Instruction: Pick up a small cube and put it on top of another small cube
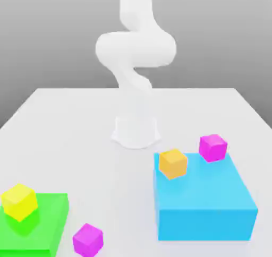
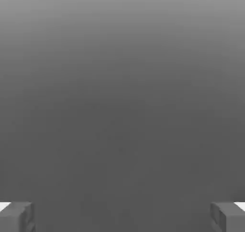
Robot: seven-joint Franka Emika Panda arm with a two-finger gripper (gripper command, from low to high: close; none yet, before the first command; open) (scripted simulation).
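Pincer (image 2: 122, 217) apart and empty, you are likely pre-reach; next, choose a cube, perhaps the small orange cube (image 1: 173, 164) atop the wide blue block (image 1: 204, 224), and approach it.

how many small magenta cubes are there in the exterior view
2. One small magenta cube is at the far right corner of the blue block; the other small magenta cube is on the white table, between the green block and the blue one.
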